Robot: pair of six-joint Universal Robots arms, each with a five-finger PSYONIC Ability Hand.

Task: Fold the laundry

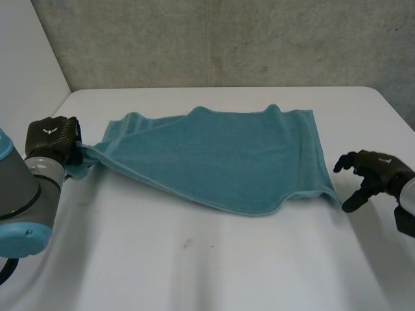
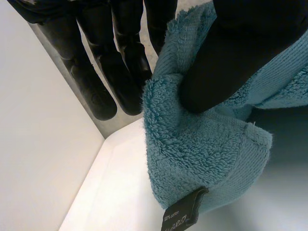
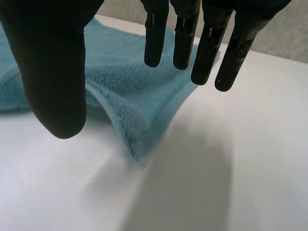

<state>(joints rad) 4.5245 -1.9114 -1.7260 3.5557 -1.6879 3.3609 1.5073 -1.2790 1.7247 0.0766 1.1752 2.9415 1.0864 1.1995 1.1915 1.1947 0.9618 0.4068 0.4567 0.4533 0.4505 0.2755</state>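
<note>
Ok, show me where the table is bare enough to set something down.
Widest bare patch: white table between the teal terry towel and the arms. A narrower strip runs behind the towel, toward the wall. Crowded: the corner pinched by the left hand, and the corner by the open right hand.

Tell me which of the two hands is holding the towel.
The left hand: it pinches a corner of the teal towel. The right hand hangs open beside another corner without touching.

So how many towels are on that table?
1. The teal towel lies spread across the white table, one corner pinched in the left hand. Anything under it would be hidden.
</note>
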